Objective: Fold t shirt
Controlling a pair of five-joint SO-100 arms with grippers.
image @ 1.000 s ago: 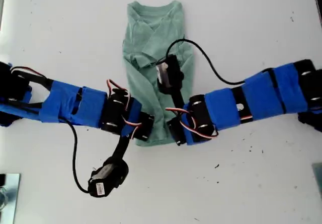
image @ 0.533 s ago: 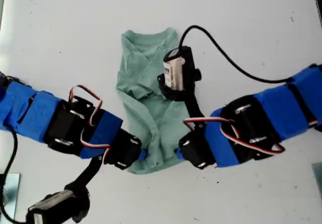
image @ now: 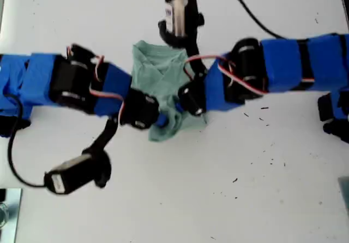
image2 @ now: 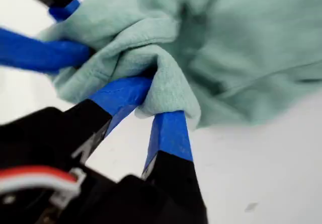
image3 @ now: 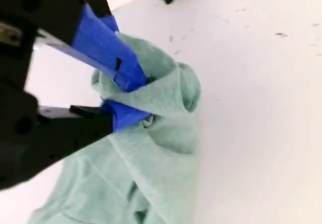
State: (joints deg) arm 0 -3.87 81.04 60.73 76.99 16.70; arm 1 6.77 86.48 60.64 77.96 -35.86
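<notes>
Both pairs of jaws are pinching the hem end of the t shirt (image: 155,63), so the fold depends on where the rest of the cloth lies from them. My first gripper (image: 162,120), on the arm coming in from the exterior view's left, is clamped on a bunched fold of hem. In the first wrist view the first gripper (image2: 156,90) has green cloth wedged between its blue-taped jaws, and the shirt (image2: 241,48) spreads away beyond them. My second gripper (image: 185,106), on the arm from the exterior view's right, is just beside it. In the second wrist view it (image3: 136,100) is closed on a rolled lump of the same edge, and the shirt body (image3: 151,173) trails back under the camera. The two pinch points are very close together, so the hem is gathered, not stretched wide. The shirt's long axis runs from the grippers toward the collar at the exterior view's top. The garment lies on the white table (image: 245,199), roughly mid-table between the two arms, and the free body with the collar end lies flat. Neither arm is nearer, since both are at the hem. My read is that the next move carries the hem along that axis toward the collar, and the grips should spread apart or the fold will come out lumpy.
</notes>
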